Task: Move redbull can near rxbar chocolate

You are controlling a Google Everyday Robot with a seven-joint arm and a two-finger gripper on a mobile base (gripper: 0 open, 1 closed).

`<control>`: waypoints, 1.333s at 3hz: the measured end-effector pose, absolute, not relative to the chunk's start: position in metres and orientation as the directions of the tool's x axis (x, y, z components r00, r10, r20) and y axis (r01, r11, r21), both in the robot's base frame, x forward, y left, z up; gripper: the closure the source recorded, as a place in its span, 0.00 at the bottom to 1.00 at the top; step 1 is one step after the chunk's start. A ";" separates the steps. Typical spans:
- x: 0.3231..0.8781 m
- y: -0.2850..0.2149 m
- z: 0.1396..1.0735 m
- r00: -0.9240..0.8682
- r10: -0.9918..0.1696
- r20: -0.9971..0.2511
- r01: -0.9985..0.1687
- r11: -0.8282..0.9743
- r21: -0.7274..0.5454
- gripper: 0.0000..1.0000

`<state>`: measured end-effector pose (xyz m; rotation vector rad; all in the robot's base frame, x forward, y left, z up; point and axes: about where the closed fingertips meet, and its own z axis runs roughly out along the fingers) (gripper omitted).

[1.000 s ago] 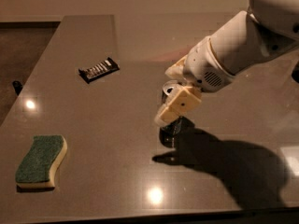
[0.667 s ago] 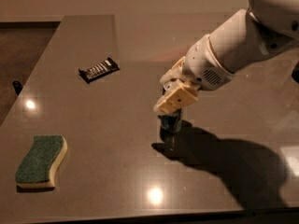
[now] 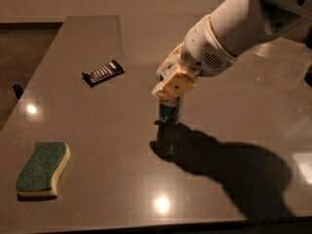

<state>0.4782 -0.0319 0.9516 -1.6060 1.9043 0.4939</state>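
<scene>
**Two ways this carry could go wrong before the can reaches the bar**

Starting at the left, the green-and-yellow sponge (image 3: pixel 41 169) lies near the table's front edge, well apart from everything else. We see little danger there, unless the can is taken to the wrong thing.

Further right and further back, the rxbar chocolate (image 3: pixel 103 72) lies flat and at a slant. We judge the first risk to be at the set-down. If the can comes in too low or too far, it could nudge the light bar aside, or its base could land on the wrapper and tip over.

Right of centre, the gripper (image 3: pixel 171 89) is pinched on the upper part of the redbull can (image 3: pixel 169 113), which hangs upright below it. We cannot tell whether the base touches the table. The second risk is the grip itself. It holds high on a slim, smooth can, so a quick sideways sweep could make the can swing, slip or drag.

The table (image 3: pixel 97 130) is dark, hard and glossy. It shows bright spots of lamp glare and, to the right, the arm's (image 3: pixel 234 33) broad shadow. A can tipped over here would likely roll. Dark floor shows past the left edge, and a pale wall runs behind.
</scene>
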 end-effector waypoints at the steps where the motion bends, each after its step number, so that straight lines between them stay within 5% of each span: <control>1: 0.486 -0.014 0.964 -0.065 -0.748 -0.661 -0.981 0.171 -0.097 1.00; 4: 0.538 0.085 0.972 0.059 -0.701 -0.711 -0.991 0.044 -0.125 1.00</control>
